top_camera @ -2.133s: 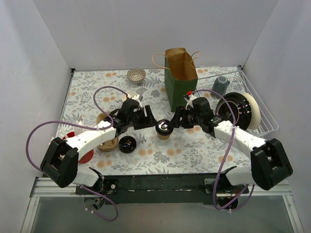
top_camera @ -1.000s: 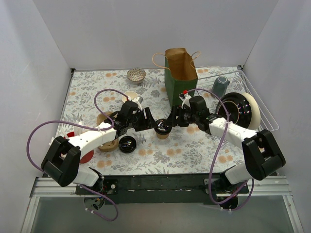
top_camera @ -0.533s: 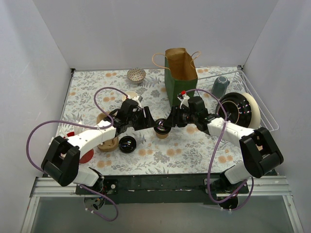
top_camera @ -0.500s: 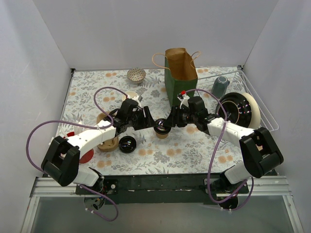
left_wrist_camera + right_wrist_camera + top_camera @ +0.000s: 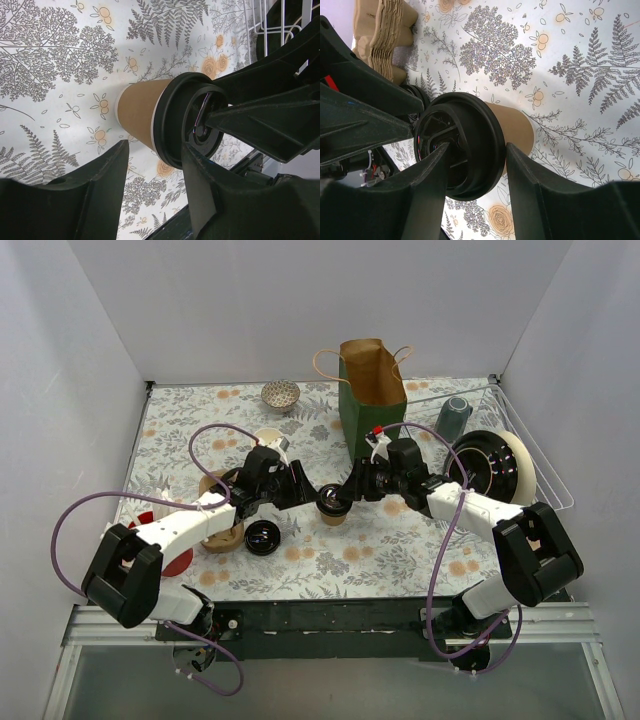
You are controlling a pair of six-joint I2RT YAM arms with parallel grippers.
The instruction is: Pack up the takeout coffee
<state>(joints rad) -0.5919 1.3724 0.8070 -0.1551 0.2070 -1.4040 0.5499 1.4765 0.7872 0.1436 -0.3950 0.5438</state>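
Note:
The takeout coffee [image 5: 334, 505], a tan cup with a black sip lid, stands upright on the floral mat in front of the green paper bag [image 5: 373, 405]. My left gripper [image 5: 306, 488] reaches it from the left and is open. In the left wrist view one finger [image 5: 197, 170] touches the lid's rim [image 5: 172, 125], and mat shows between the other finger and the cup [image 5: 137, 114]. My right gripper [image 5: 356, 486] comes from the right and is also open. Its fingers [image 5: 520, 170] stand either side of the lid [image 5: 470, 150], one at the rim, one across the lid's top.
A spare black lid [image 5: 263, 537] lies near the left arm, beside tan cardboard pieces [image 5: 222, 532]. A patterned bowl [image 5: 281, 394] sits at the back. The wire rack [image 5: 540, 502] on the right holds a grey-blue mug [image 5: 455, 417] and a dark plate [image 5: 495, 465].
Both grippers have closed in on the cup from either side, the right arm shifting left. Both sets of jaws have narrowed. The cup has shifted slightly to the left.

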